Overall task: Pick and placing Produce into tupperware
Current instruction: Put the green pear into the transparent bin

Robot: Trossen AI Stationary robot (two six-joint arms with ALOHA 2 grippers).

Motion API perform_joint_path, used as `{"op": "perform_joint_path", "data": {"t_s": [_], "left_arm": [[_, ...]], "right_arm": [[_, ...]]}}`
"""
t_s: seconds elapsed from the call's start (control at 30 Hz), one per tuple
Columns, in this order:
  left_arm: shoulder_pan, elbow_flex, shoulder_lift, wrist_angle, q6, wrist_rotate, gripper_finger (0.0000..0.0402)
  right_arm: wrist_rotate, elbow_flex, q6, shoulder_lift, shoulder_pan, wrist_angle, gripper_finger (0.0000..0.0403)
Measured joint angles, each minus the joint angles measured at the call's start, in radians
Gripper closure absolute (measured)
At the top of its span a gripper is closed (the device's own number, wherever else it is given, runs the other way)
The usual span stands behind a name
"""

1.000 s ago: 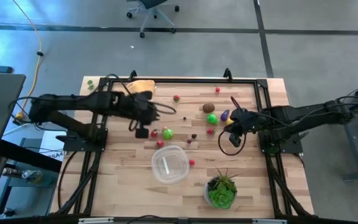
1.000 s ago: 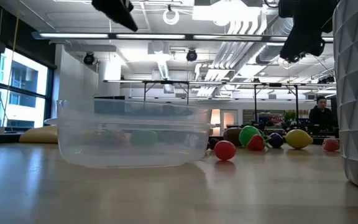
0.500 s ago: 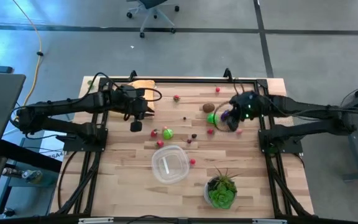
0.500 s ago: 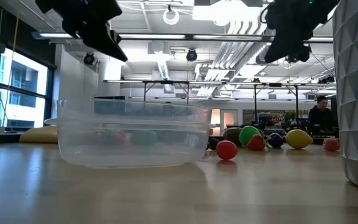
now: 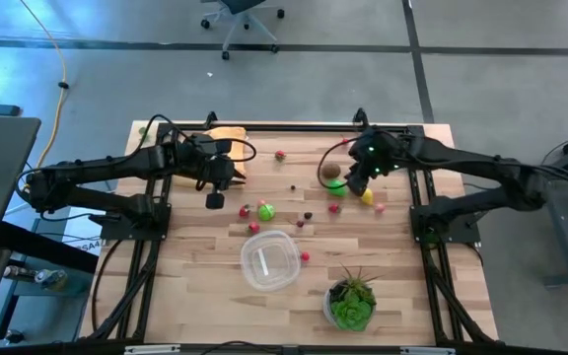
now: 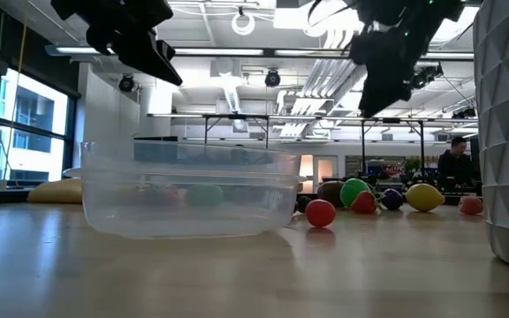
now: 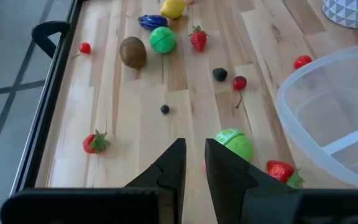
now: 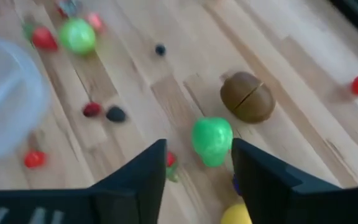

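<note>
item: right gripper, above the far right part of the table. fingers spread apart, nothing between them. the bright green piece lies straight ahead of the gap and below it, centred between the two fingers. it looks slightly longer than wide, and the long axis appears to run roughly along the gripper's line of sight, so the fingers would close across its narrower width; this is a judgement.

item: neighbours of the green piece. brown split piece just beyond it; yellow piece and a small red piece close beside it, near the fingers. crowding is a likely hazard on the descent.

item: left gripper, over the far left part of the table. fingers pressed nearly together, holding nothing. a second green piece and a strawberry sit just ahead of it.

item: tupperware, near middle of the table, well apart from the right gripper, toward the plant pot; no produce seen inside.

nearer arm for the far-right cluster: the right.
</note>
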Motion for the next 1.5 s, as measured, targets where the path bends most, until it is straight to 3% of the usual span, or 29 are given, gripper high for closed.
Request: {"op": "perform_joint_path", "data": {"t_s": [0.23,0.43,0.7,0.83,1.17,1.5], "left_arm": [[0.000,0.000,0.000,0.000,0.000,0.000,0.0350],[0.000,0.000,0.000,0.000,0.000,0.000,0.0350],[0.000,0.000,0.001,0.003,0.000,-0.006,0.0350],[0.000,0.000,0.001,0.003,0.000,-0.058,0.0350],[0.000,0.000,0.001,0.004,0.001,-0.132,0.0350],[0.000,0.000,0.001,0.004,0.000,-0.132,0.0350]], "right_arm": [[-0.018,0.000,-0.104,0.138,-0.039,-0.022,0.0208],[-0.094,0.000,-0.192,0.260,-0.072,-0.015,0.0208],[-0.129,0.000,-0.230,0.388,-0.080,0.005,0.0208],[-0.127,0.000,-0.227,0.438,-0.080,0.051,0.0208],[-0.124,0.000,-0.212,0.492,-0.079,0.107,0.0208],[-0.133,0.000,-0.188,0.492,-0.079,0.215,0.0208]]}}
